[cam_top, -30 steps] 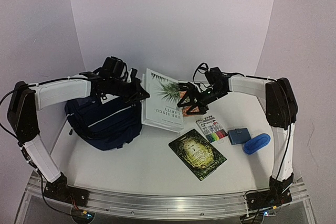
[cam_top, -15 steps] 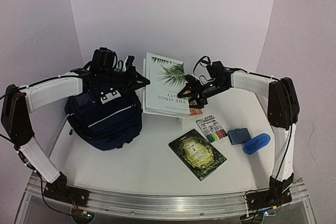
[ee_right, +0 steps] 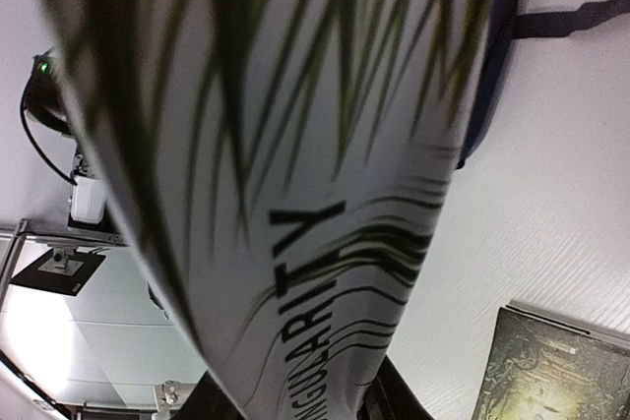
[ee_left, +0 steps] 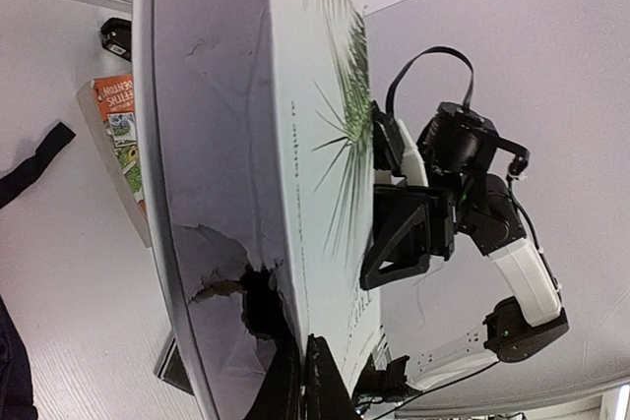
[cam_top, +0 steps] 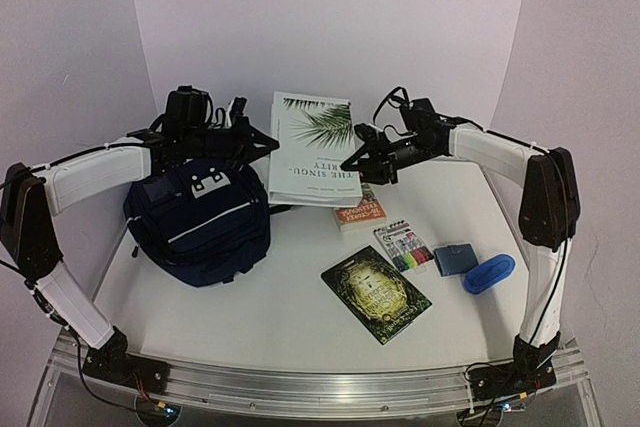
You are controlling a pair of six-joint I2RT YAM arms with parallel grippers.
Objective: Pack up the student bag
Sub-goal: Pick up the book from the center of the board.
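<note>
Both edges of the book (cam_top: 312,150) are clamped, by left gripper (cam_top: 267,144) and right gripper (cam_top: 350,163), beside the bag (cam_top: 200,225).

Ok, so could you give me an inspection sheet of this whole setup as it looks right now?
Surface: white table, no spills seen.
Job's things: student bag lies at left; white palm-leaf book is lifted beside it.
Clutter: orange book, marker pack, small blue pouch, blue case, dark green book, all lying right of the bag.
Claws: left claw shut on the book's left edge; right claw astride its right edge, grip unclear.
Cables: black cable loops above the right wrist.
Surroundings: plain white walls; metal rail in front.
</note>
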